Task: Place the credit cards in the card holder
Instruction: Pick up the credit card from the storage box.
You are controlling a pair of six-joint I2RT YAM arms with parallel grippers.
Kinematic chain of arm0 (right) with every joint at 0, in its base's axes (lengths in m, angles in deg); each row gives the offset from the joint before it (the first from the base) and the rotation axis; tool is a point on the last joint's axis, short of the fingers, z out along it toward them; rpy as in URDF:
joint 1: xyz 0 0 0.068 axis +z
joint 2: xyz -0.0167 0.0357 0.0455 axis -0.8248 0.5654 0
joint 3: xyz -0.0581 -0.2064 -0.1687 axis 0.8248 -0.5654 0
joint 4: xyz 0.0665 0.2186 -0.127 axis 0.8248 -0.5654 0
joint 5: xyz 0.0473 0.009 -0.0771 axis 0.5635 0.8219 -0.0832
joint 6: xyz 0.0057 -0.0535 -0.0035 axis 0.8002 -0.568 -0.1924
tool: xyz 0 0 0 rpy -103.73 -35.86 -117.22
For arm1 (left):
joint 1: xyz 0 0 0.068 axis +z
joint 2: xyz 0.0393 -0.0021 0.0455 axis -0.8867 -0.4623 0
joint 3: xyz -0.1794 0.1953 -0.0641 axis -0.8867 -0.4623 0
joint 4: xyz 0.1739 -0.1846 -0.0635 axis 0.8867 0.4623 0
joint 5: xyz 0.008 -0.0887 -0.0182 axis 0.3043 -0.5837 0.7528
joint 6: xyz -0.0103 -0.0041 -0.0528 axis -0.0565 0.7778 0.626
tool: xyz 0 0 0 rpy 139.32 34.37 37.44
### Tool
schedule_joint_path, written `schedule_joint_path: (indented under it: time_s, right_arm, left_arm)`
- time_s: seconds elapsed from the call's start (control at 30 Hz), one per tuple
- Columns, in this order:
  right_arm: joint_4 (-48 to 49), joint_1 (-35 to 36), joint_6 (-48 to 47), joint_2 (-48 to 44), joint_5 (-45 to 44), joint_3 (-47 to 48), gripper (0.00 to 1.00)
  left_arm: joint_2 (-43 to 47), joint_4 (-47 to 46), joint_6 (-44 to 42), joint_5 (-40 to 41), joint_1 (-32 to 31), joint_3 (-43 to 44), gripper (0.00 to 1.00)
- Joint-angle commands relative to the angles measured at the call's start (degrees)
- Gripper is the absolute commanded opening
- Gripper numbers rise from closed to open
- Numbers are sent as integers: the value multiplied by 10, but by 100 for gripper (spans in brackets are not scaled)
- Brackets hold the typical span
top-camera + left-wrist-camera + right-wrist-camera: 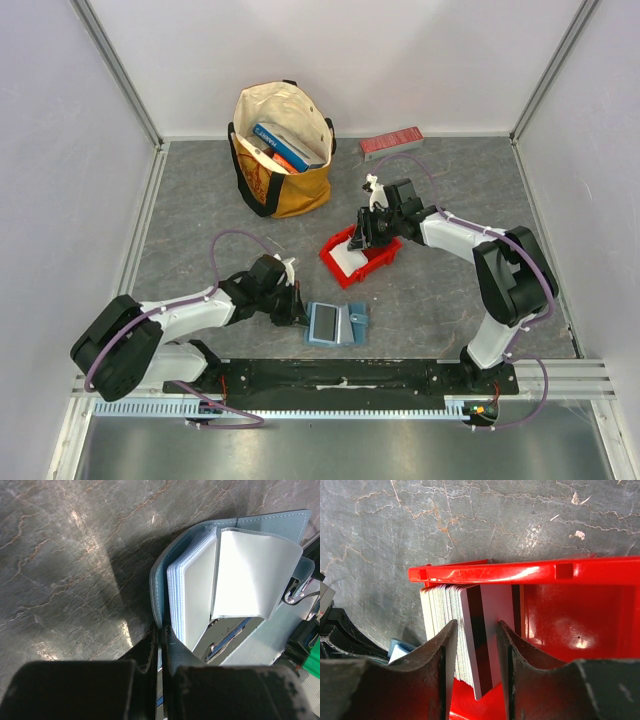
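The teal card holder [327, 323] lies open on the table near the front. Its pale blue sleeves [197, 587] are fanned up, and one clear sleeve [252, 575] curls over. My left gripper [162, 632] is shut on the edge of the holder's teal cover [159, 587], at the holder's left side [298, 308]. The credit cards [440, 607] stand on edge as a stack in the red bin [520, 572]. My right gripper [475, 630] reaches down into the bin [385, 262], open, its fingers straddling part of the stack. The front card [492, 610] leans between them, and a gap shows at its lower edge.
A cream and yellow tote bag [283, 150] with books stands at the back. A long red box [391, 143] lies by the back wall. White walls with metal rails enclose the table on three sides.
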Motion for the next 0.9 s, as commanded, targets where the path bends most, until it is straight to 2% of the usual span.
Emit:
schedule_joint_path:
  time_s: [0.0,0.2,0.47,0.7,0.87]
  right_arm:
    - [1,-2,-1,-33,-2,6,43]
    - [-4,-6,-6,-35,-7,7,38]
    - [-12,-6,-9,-28,-5,13,21]
    - [-14,-6,-12,-24,-16,14,23]
    - [-20,-6,-12,-15,-25,18,12]
  left_arm:
    - [-10,-19,-22,-17,-3,16,2]
    - [-11,-22,-20,-18,-2,14,2]
    - [-12,-25,-20,-20,-2,14,2]
    - [-17,-28,-23,-24,-2,14,2]
    - [-18,-30,-22,-24,-3,13,2]
